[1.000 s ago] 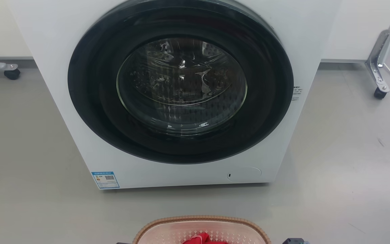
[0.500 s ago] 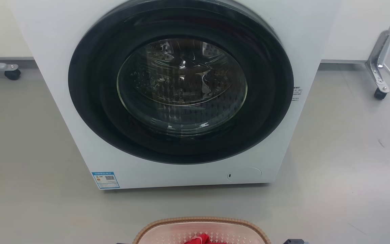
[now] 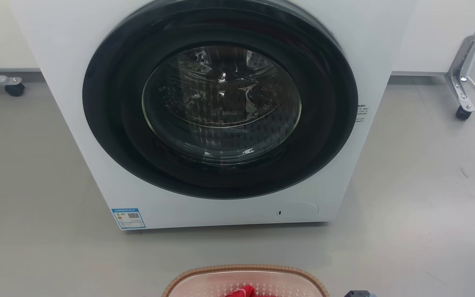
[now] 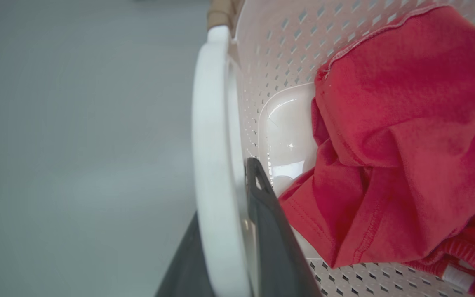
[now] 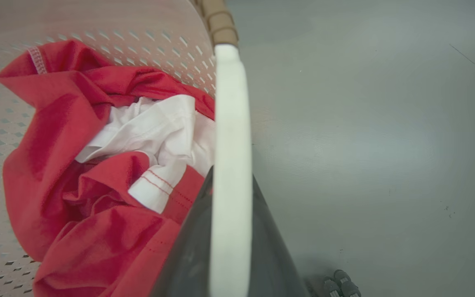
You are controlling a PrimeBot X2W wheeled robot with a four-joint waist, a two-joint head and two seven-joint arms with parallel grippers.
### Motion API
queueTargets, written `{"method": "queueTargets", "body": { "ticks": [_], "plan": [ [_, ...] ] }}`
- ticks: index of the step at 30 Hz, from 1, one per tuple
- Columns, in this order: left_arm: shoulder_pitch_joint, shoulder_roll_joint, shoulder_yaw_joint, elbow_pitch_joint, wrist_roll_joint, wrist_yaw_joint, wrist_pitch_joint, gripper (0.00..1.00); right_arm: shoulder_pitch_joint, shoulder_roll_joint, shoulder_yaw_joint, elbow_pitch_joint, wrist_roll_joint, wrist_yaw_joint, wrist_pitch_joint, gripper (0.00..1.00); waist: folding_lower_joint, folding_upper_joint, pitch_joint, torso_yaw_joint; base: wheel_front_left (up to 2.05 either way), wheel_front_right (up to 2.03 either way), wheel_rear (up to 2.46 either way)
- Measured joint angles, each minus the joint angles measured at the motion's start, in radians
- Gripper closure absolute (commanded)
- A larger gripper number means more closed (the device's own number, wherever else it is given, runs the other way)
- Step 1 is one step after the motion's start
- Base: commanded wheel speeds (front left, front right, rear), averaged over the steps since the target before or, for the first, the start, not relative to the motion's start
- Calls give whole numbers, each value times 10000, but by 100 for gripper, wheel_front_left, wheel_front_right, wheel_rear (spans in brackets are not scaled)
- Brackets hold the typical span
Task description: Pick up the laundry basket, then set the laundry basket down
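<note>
Where each arm takes hold, two dark fingers straddle a white side handle. The left fingers (image 4: 268, 231) are closed narrow on the left handle (image 4: 215, 136), one finger inside the perforated wall and one outside. The right fingers (image 5: 272, 255) clamp the right handle (image 5: 229, 144) likewise.

The laundry basket (image 3: 245, 270) is at the bottom edge of the head view, in front of the washing machine (image 3: 204, 212), over the grey floor (image 3: 35, 206). Whether its base touches the floor cannot be determined.

Handling: stiff plastic, probably light, loaded with a soft red garment (image 4: 398, 136) and white cloth (image 5: 155, 128). The smooth handles may slip, so keep both level.

Open floor lies to either side. The machine front and a castor leg (image 3: 462, 99) at far right limit travel.
</note>
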Motion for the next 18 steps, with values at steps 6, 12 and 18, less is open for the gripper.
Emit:
{"method": "queueTargets", "body": {
  "ticks": [6, 12, 18],
  "plan": [
    [-37, -6, -35, 42, -19, -2, -12, 100, -210, 4, 140, 82, 40, 0, -2, 100, 0, 0, 64, -8, 0, 0, 0],
    [-280, -13, -42, 86, -17, -2, -61, 100, -648, 6, 199, 132, 40, 0, -12, 100, 0, 1, 262, -18, 0, 0, 0],
    [-1204, -8, -8, 86, -15, -2, -136, 100, -1571, 2, 182, 267, 31, 0, -105, 100, 0, 1, 697, -44, 0, 0, 0]
  ]
}}
